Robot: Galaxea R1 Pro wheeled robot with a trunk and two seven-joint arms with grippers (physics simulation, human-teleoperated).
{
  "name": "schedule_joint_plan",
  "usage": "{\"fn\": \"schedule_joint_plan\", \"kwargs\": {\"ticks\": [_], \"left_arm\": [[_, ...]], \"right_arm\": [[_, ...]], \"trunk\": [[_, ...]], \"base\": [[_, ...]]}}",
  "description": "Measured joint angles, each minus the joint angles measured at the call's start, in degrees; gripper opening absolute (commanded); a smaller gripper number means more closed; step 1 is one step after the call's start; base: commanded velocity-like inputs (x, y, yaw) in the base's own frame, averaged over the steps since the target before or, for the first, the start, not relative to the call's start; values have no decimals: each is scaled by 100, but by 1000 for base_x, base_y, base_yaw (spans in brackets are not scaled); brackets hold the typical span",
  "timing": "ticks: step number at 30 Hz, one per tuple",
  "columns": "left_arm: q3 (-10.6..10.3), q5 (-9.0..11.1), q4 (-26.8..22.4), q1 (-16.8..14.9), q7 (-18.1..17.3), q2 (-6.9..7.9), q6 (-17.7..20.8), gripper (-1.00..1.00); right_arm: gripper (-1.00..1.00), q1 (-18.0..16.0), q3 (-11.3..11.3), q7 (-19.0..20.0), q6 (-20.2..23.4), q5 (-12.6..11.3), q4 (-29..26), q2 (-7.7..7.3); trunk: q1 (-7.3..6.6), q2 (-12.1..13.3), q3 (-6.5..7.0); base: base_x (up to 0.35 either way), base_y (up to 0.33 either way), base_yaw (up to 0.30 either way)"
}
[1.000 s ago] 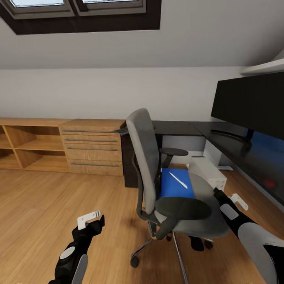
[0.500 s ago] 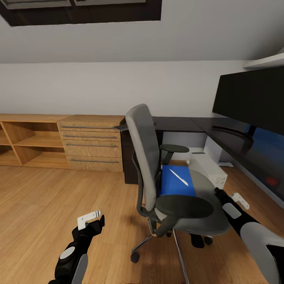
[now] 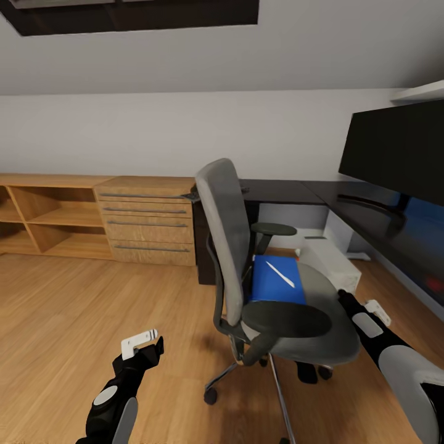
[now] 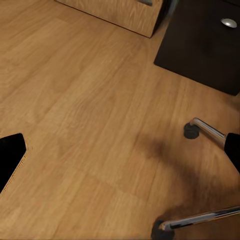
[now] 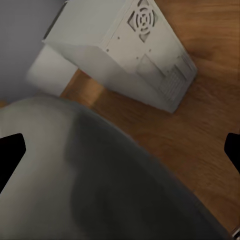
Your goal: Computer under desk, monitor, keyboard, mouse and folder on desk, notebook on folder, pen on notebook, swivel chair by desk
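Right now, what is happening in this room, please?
A two-armed robot stands in front of the swivel chair and holds nothing. The blue folder lies on the seat with the pen on top. The right gripper hovers beside the seat edge; the left gripper hangs over the wood floor. The monitor is on the desk, and the computer stands under it.

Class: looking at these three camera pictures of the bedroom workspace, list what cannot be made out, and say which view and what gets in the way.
- Notebook: not separable from the pen and folder on the swivel chair; too small, head view.
- Monitor: cut by the picture's edge, head view.
- Right gripper: fingers too small to judge, head view.
- Computer: cut by the picture's top edge, right wrist view.
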Motion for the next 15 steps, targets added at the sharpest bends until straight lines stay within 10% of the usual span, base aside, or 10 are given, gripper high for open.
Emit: {"fn": "schedule_joint_plan", "kwargs": {"ticks": [15], "left_arm": [[3, -9, 29, 0, 12, 1, 0, 100]], "right_arm": [[100, 0, 11, 7, 0, -2, 78, -125]], "trunk": [[0, 0, 5]], "base": [[0, 0, 268]]}}
